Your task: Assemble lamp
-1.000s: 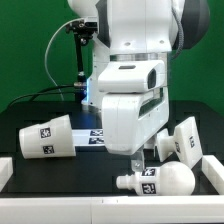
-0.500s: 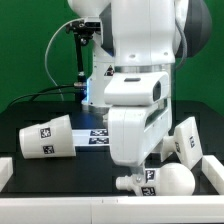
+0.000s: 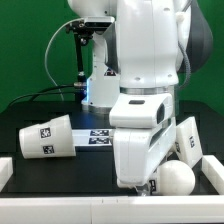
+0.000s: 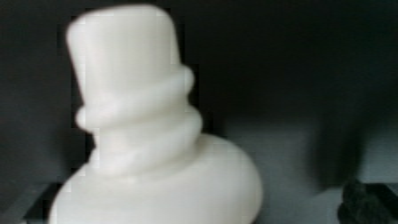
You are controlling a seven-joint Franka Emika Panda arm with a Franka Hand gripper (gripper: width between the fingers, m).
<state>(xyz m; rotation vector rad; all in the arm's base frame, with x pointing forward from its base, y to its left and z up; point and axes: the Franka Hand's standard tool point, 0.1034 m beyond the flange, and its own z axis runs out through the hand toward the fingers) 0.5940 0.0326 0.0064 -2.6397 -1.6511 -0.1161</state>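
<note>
Exterior view: arm (image 3: 140, 150) before bulb (image 3: 181, 178)

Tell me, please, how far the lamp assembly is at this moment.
Done: nothing joined; the shade, the base and the bulb lie as separate parts. In hand: the arm is low over the bulb, which fills the wrist view; a grasp cannot be seen. Left: picking up and joining all three.

Pretty tight around the bulb (image 3: 178, 177): the base (image 3: 188, 138) sits just behind it, the white front rail (image 3: 70, 197) is close in front, and the arm (image 3: 140, 100) hogs the middle. The only open stretch is the black table (image 3: 85, 165) between the shade (image 3: 45, 138) and the arm.
</note>
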